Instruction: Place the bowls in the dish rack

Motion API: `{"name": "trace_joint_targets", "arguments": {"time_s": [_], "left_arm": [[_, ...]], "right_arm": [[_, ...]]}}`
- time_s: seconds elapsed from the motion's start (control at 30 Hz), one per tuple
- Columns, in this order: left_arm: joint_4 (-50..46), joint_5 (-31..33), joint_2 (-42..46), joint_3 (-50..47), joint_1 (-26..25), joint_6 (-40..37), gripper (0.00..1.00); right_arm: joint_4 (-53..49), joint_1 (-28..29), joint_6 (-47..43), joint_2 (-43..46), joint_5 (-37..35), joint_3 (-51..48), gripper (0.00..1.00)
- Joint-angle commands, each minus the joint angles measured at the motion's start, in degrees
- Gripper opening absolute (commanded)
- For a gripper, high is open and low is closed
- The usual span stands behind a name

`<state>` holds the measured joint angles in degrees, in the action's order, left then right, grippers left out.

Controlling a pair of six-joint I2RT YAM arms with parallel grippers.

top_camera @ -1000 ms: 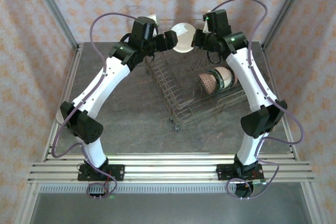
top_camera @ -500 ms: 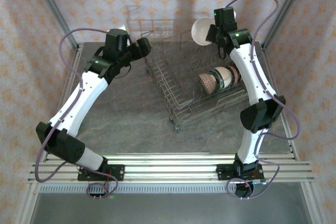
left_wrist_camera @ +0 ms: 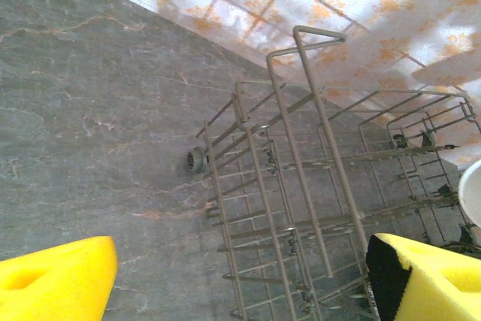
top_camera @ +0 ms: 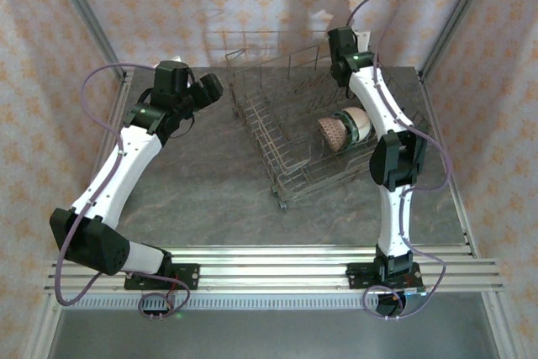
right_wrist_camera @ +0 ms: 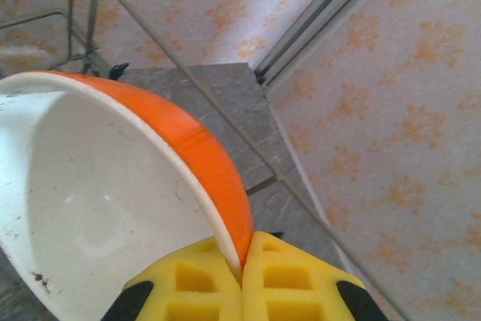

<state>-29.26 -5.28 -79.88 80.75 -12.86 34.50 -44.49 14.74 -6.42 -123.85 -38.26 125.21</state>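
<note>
Your right gripper (right_wrist_camera: 242,261) was clamped tight on the rim of a small round ceramic bowl (right_wrist_camera: 98,208), orange outside and white inside. Its 2 yellow foam pads (right_wrist_camera: 285,283) pinched the bowl's wall from either side. In the wrist view the bowl stood tilted, rising up and to the left of those pads, with its white hollow turned toward the camera. Past the bowl, thin wires of the large rectangular silver-grey dish rack (top_camera: 286,153) crossed the view, so the gripper held the bowl near the rack's far end. You could not tell whether the bowl touched any wire.

Your left gripper (left_wrist_camera: 240,283) stood wide open and held nothing, its own 2 pads (left_wrist_camera: 52,280) well apart. The rack lay ahead of it and to its right, with rows of upright tines and tall mesh sides showing between the pads. Bare grey marbled table (top_camera: 210,191) lay below its left pad. From above, this gripper hovered just left of the rack's far-left corner, apart from the wire.

Nearer you than the right gripper, at least 3 bowls stood on edge among the tines at the rack's right end. They included a speckled brown bowl (top_camera: 333,133), a green-patterned bowl (top_camera: 357,124) and a cream one, pressed side by side.
</note>
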Motion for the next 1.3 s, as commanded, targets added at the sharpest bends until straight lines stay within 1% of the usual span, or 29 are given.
{"name": "trace_joint_targets", "arguments": {"time_s": [0.0, 0.13, 0.27, 0.4, 0.6, 0.83, 1.0, 1.2, 1.27], "left_arm": [[0.70, 0.47, 1.69, -1.01, 1.25, 0.39, 0.87], [0.87, -0.42, 0.80, -0.69, 2.07, 0.33, 0.87], [0.78, -1.18, -0.36, 0.32, 2.49, 0.09, 0.87], [0.61, -1.48, -0.99, 0.90, 2.74, -0.13, 0.87], [0.60, -1.45, -1.08, 0.72, 3.00, -0.02, 0.87], [0.78, -1.14, -0.76, -0.06, 3.01, 0.38, 0.87], [1.26, -1.74, -1.22, -0.24, 2.99, 0.88, 0.87], [1.32, -1.93, -1.54, -0.15, 2.94, 1.17, 0.87], [1.56, -1.93, -1.57, -0.24, 2.96, 1.27, 0.87]], "right_arm": [[5.91, 0.27, -6.17, -1.01, -9.38, 3.44, 0.00], [10.78, 0.26, -11.37, -3.41, -12.01, 3.35, 0.00], [14.27, 0.28, -14.44, -5.12, -10.72, 3.85, 0.00], [14.52, 0.26, -16.22, -7.59, -9.95, 5.71, 0.00], [15.81, 0.65, -19.05, -10.01, -9.98, 5.65, 0.00], [19.68, 1.49, -22.23, -10.69, -8.42, 3.15, 0.00], [20.58, 1.68, -24.13, -12.26, -7.47, 3.52, 0.00], [21.65, 1.84, -27.25, -12.64, -8.78, 0.72, 0.00], [21.23, 1.91, -27.20, -12.51, -7.62, 0.12, 0.04]]}}
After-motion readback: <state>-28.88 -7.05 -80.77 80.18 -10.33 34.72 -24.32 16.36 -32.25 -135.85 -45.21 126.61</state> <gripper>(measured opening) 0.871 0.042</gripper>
